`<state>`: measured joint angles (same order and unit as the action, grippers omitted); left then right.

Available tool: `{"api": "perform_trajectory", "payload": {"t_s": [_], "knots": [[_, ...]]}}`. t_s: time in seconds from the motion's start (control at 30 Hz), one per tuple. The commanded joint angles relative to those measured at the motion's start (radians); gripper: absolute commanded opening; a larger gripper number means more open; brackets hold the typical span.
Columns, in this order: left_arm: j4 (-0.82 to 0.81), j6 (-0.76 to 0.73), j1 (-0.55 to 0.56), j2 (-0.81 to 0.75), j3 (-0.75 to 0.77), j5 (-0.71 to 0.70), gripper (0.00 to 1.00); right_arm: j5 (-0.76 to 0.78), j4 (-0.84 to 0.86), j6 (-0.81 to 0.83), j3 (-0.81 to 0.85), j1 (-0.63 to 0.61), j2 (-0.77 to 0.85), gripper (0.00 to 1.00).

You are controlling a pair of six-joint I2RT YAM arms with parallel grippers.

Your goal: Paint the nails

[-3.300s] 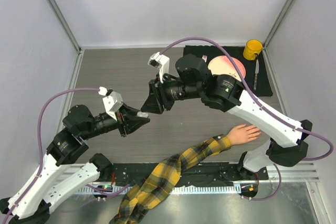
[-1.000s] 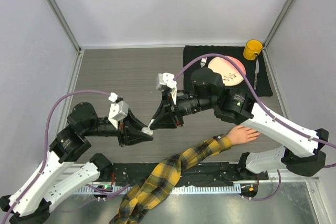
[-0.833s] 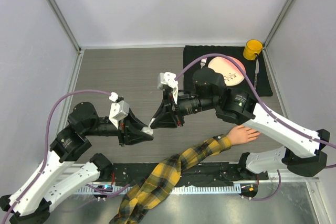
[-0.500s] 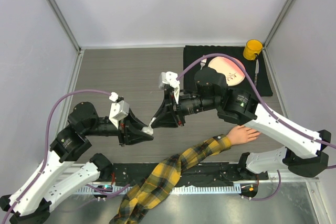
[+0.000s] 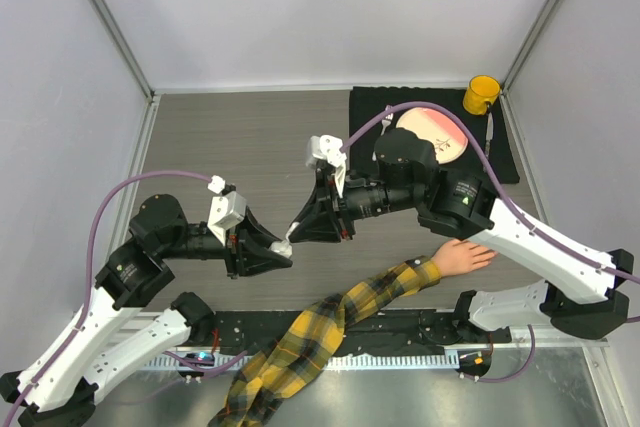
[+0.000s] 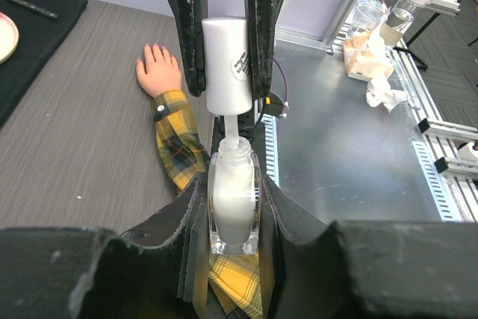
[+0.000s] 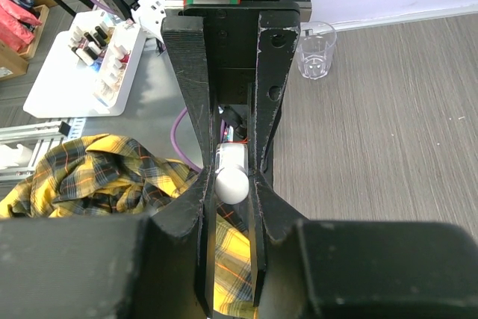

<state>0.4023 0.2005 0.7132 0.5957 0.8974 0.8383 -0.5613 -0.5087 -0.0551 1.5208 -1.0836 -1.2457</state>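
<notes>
My left gripper (image 5: 272, 253) is shut on a small clear bottle (image 6: 234, 198) of white polish and holds it above the table. My right gripper (image 5: 300, 229) faces it, shut on the bottle's white cap (image 6: 226, 63). The cap is lifted off the neck and a thin stem (image 6: 230, 129) shows between them. The right wrist view looks at the cap (image 7: 231, 183) end on, between the fingers. The peach mannequin hand (image 5: 465, 255) lies palm down to the right, with a yellow-and-black plaid sleeve (image 5: 340, 322). It also shows in the left wrist view (image 6: 159, 66). Its nails are too small to make out.
A black mat (image 5: 375, 107) at the back right carries a pink plate (image 5: 445, 132), a yellow mug (image 5: 481, 94) and a knife (image 5: 488, 142). A clear cup (image 7: 315, 50) stands on the table. A metal rail (image 5: 400, 362) runs along the near edge.
Since 3.3 s ago both grippers moved a little toward the near edge, and the right one closed on the cap. Over the last second the right gripper drew back slightly to the right.
</notes>
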Motion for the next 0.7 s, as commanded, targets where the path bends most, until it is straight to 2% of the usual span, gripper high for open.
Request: {"api": "perform_trajectory", "payload": {"t_s": [0.0, 0.67], "knots": [[-0.013, -0.004, 0.000, -0.005, 0.021, 0.019, 0.00, 0.023, 0.021, 0.011, 0.006, 0.001, 0.043, 0.00], [-0.005, -0.003, 0.000, -0.010, 0.026, 0.013, 0.00, 0.032, 0.027, 0.008, -0.005, 0.001, 0.049, 0.00]]}}
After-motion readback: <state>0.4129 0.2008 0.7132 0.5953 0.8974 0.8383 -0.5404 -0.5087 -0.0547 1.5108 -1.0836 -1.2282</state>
